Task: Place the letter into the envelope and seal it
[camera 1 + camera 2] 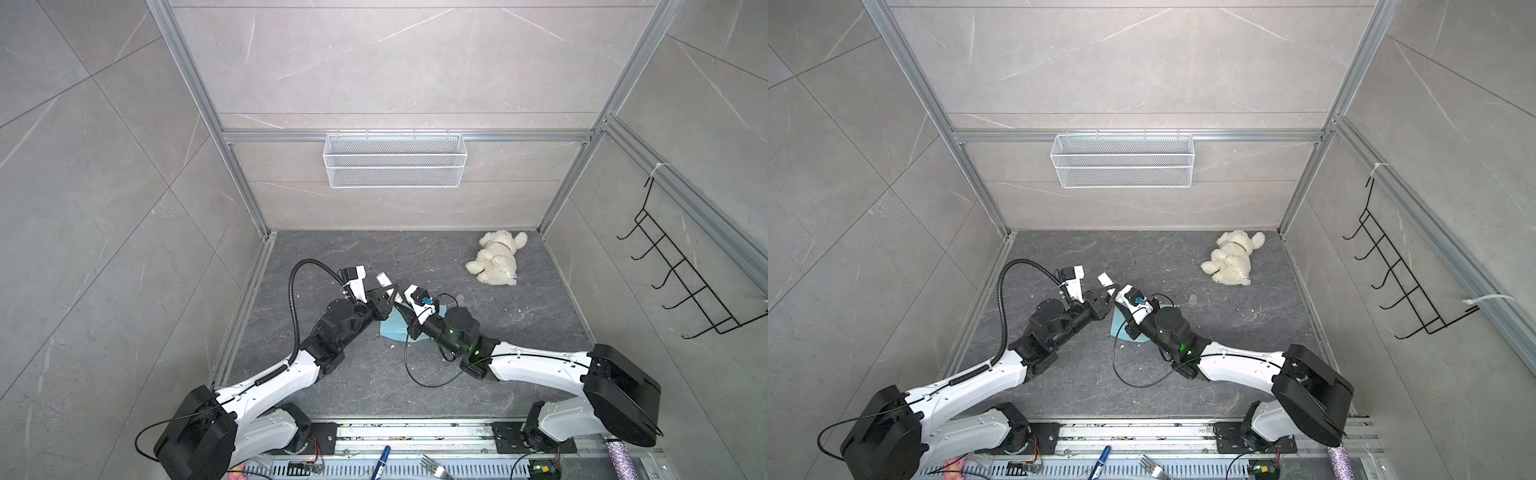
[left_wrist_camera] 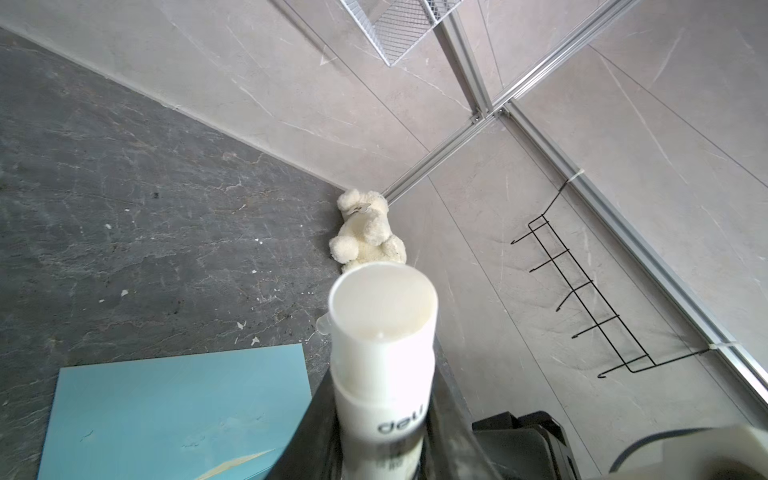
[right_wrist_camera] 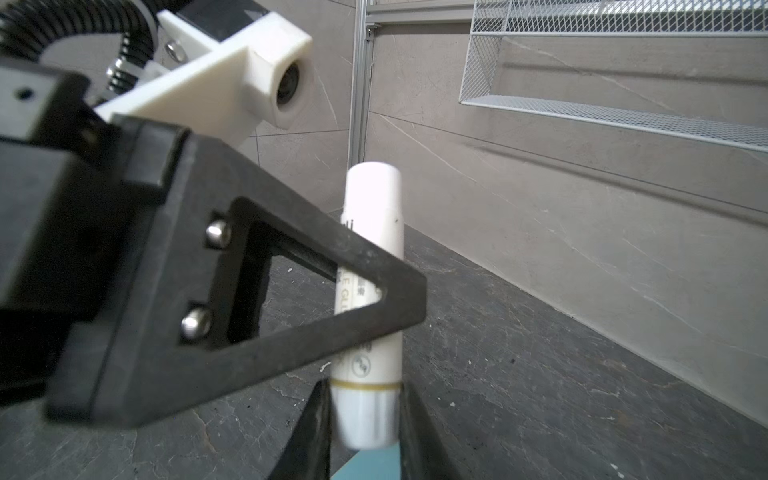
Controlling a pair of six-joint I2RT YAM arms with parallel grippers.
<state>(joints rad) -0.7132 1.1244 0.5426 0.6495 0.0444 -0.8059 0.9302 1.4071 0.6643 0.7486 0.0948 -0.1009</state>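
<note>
Lying flat on the dark table (image 2: 124,174), lower left of the left wrist view: envelope (image 2: 178,411), light blue; likely light, limp, crease-prone, best taken by its edge. Letter: not discernible. Left gripper (image 1: 388,296) and right gripper (image 3: 361,415) both clamp a white glue stick (image 3: 374,195).

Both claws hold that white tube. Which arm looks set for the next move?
Probably the right: the right gripper pinches the end of the glue stick past its gold band, free to pull or twist, while the left gripper clamps the middle.
</note>
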